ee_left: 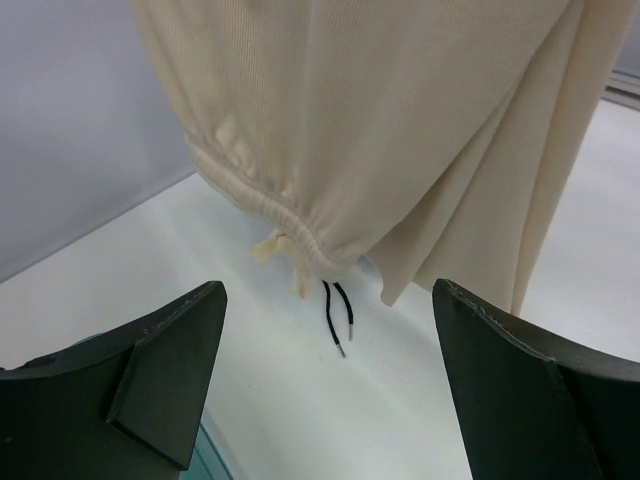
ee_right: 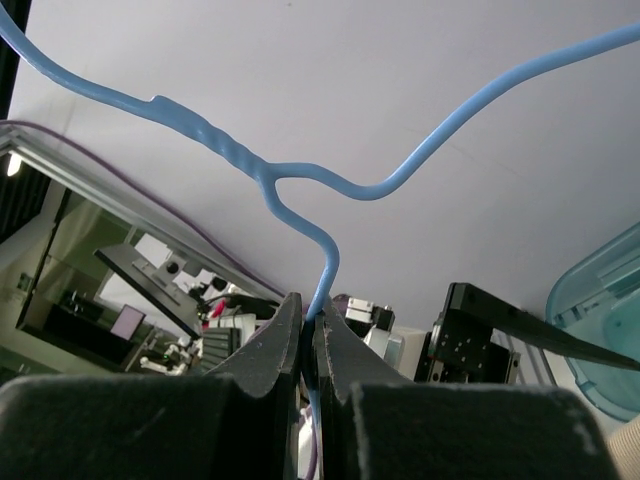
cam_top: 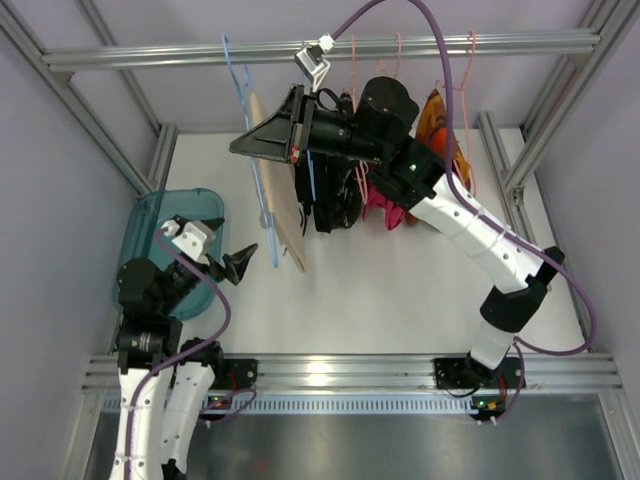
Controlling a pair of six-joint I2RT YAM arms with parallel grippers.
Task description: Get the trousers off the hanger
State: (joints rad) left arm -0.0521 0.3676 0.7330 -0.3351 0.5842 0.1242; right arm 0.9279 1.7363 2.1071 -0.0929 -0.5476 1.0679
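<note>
Cream trousers [ee_left: 400, 130] hanging limp, seemingly draped over thin light-blue wire hanger [ee_right: 268, 175]

Left arm [cam_top: 150, 400], right arm [cam_top: 470, 235]: white shells, black joints, purple cables [cam_top: 225, 300]. Red-orange mark [cam_top: 411, 166] on right. Left gripper [ee_left: 327, 290]: black wedge fingers [ee_left: 160, 370].

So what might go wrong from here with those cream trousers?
The right gripper pinches the thin hanger wire at its very fingertips; a tug might twist or slip it. The left gripper is open, short of the trousers, touching nothing; it may catch only the small cream tie.
</note>
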